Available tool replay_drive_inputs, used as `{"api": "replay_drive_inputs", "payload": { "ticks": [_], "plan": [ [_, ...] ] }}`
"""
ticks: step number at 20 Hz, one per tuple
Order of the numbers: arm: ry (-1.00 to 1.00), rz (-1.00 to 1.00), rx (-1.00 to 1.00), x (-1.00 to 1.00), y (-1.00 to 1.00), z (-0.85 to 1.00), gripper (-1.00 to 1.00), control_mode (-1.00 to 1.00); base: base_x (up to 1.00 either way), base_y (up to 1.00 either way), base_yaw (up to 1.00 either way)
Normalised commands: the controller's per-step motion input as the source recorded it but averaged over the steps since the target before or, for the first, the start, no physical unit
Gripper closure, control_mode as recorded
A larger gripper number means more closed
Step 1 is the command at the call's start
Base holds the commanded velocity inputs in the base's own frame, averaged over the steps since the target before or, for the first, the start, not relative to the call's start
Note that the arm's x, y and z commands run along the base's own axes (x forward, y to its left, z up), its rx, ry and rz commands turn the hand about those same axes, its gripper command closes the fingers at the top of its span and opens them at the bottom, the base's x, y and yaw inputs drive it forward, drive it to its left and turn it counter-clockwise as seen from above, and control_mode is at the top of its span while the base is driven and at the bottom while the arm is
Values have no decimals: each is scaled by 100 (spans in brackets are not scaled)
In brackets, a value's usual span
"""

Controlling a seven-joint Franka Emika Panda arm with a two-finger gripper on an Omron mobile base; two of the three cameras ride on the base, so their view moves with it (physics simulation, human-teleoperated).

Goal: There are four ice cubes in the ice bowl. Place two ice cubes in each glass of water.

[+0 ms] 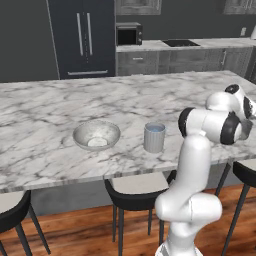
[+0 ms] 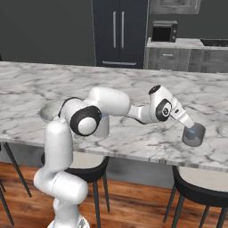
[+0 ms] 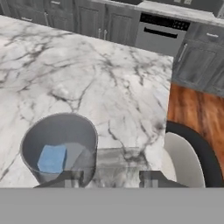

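Item: gripper (image 3: 108,176), lower centre of hand view, jaws standing apart, gripping nothing. Glass (image 3: 59,146) holding ice cube (image 3: 52,158) is lying lower left of them.

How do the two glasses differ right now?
The glass by the bowl stands apart from the claw; the glass under the claw sits near the counter's end. The hand view shows a blue ice cube in the latter; contents of the former are unclear. Both are grey upright tumblers.

Marble island counter (image 1: 60,100), black stools (image 1: 137,192) beneath, wood floor (image 1: 90,235), dark fridge (image 1: 82,37), microwave (image 1: 129,35)
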Motion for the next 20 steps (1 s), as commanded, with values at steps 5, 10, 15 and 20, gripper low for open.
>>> {"api": "replay_drive_inputs", "payload": {
  "ticks": [5,10,15,20],
  "plan": [
    [0,0,0,17,-9,-12,100,-100,0,0,0],
    [6,0,0,39,-3,-20,100,-100,0,0,0],
    [2,0,0,38,-25,-27,100,-100,0,0,0],
    [0,0,2,25,-45,-13,100,-100,0,0,0]
  ]
}}
